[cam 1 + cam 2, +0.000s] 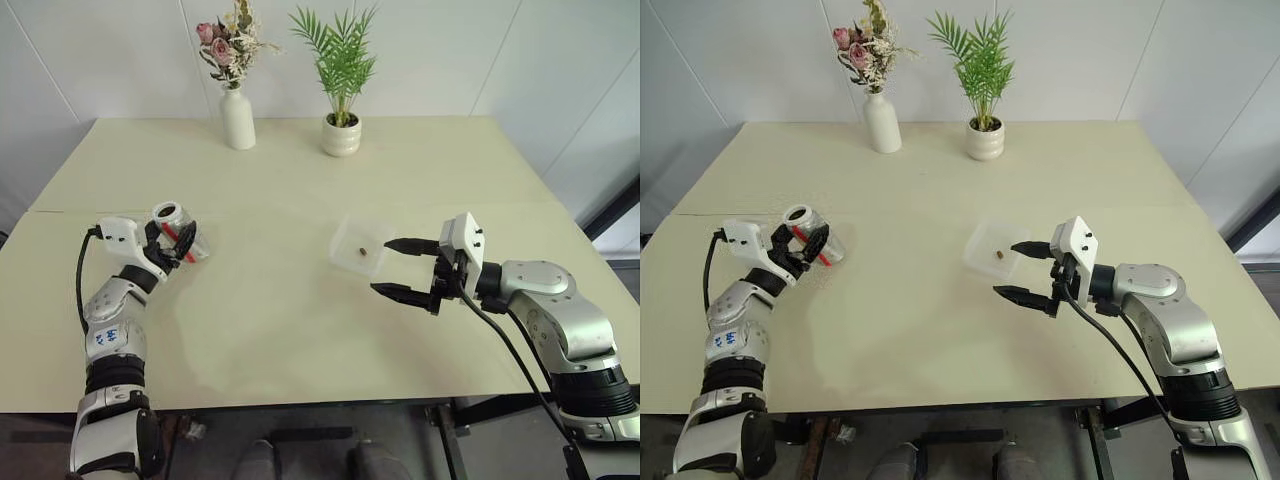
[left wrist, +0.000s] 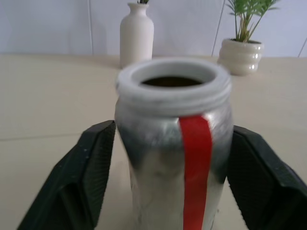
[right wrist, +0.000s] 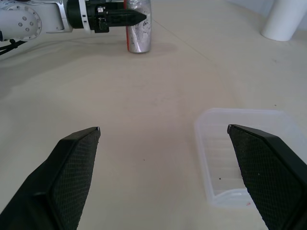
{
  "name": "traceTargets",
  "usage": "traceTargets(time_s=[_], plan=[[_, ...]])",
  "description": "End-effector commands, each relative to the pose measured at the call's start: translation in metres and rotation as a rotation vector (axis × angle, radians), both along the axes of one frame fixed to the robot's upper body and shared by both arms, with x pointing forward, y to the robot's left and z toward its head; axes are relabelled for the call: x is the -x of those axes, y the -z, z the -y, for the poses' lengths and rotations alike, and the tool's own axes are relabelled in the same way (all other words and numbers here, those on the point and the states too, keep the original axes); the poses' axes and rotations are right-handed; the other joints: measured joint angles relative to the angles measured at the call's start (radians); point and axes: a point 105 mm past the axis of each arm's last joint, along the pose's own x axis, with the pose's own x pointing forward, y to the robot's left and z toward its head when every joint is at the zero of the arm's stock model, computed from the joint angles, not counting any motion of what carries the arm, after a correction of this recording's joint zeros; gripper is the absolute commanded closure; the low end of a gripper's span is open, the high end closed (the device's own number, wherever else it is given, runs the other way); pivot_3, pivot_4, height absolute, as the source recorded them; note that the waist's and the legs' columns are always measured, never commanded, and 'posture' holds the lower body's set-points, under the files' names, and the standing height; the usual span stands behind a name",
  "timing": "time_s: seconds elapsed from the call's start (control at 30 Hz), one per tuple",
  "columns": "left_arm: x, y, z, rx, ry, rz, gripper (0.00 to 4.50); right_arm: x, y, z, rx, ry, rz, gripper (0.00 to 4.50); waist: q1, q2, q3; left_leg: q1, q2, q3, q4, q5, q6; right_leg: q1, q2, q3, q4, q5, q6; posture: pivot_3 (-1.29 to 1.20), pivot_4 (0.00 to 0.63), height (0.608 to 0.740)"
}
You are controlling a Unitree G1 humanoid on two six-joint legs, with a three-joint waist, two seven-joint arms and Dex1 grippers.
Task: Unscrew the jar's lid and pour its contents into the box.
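jar set down at the left of the frame, lid off, my left fingers slack around it

small silver cylindrical jar with a red stripe (image 1: pixel 178 232) stands open-mouthed on the pale table (image 1: pixel 300 330) between the parted fingers of my left gripper (image 1: pixel 172 241); they flank it without clamping. my right gripper (image 1: pixel 400 268), spread wide and empty, hovers right of centre beside the shallow clear plastic box (image 1: pixel 358 246) holding a few tiny brown bits (image 1: pixel 361 250). risk: pulling my left hand away crookedly could clip and topple the jar. white vase (image 1: pixel 238 118) and white plant pot (image 1: pixel 341 134) stand far back at the top, obstructing nothing.
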Motion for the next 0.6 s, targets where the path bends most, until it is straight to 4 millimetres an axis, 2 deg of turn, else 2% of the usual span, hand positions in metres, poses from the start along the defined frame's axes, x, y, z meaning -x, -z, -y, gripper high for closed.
traceTargets(time_s=[0.03, 0.17, 0.27, 0.33, 0.43, 0.6], plan=[[0.005, -0.021, -0.002, -0.017, 0.007, 0.077, 0.01, 0.003, -0.01, -0.003, -0.019, -0.019, 0.035, 0.0, 0.002, 0.0, 0.0, -0.001, 0.0, 0.0, 0.0, 0.0, 0.0, -0.001, 0.0, 0.0, 0.0, 0.0, 0.0, 0.0, 0.15, 0.74], [0.011, -0.033, -0.003, -0.102, -0.002, 0.118, 0.01, 0.002, -0.011, -0.004, -0.021, -0.023, 0.035, 0.0, 0.002, 0.0, 0.0, -0.003, 0.0, 0.0, 0.0, 0.0, 0.0, -0.002, 0.0, 0.0, -0.002, 0.0, 0.0, 0.0, 0.15, 0.74], [0.024, -0.042, -0.01, -0.171, -0.009, 0.148, 0.01, 0.003, -0.011, -0.003, -0.024, -0.024, 0.034, 0.0, -0.002, 0.0, 0.0, -0.003, 0.0, 0.0, -0.002, 0.0, 0.0, -0.002, 0.0, 0.0, -0.003, 0.0, 0.0, 0.0, 0.15, 0.74], [0.037, -0.046, -0.015, -0.229, 0.007, 0.157, 0.01, 0.003, -0.01, -0.002, -0.024, -0.023, 0.032, 0.0, -0.003, 0.0, 0.0, -0.003, 0.0, 0.0, -0.003, 0.0, 0.0, -0.002, 0.0, 0.0, -0.003, 0.0, 0.0, 0.0, 0.15, 0.74], [0.067, -0.051, -0.022, -0.3, 0.09, 0.16, 0.01, 0.007, -0.008, 0.004, -0.016, -0.018, 0.024, 0.0, -0.004, 0.0, 0.0, -0.003, 0.001, 0.001, -0.006, 0.0, 0.0, -0.003, 0.0, 0.001, -0.005, 0.0, -0.001, 0.0, 0.15, 0.74], [0.095, -0.052, -0.005, -0.401, 0.261, 0.129, 0.01, 0.011, -0.011, 0.015, -0.001, -0.002, 0.025, 0.0, 0.004, 0.0, 0.0, -0.002, 0.001, 0.002, -0.012, 0.0, 0.0, -0.003, -0.003, 0.0, -0.011, 0.0, -0.002, 0.0, 0.15, 0.74]])
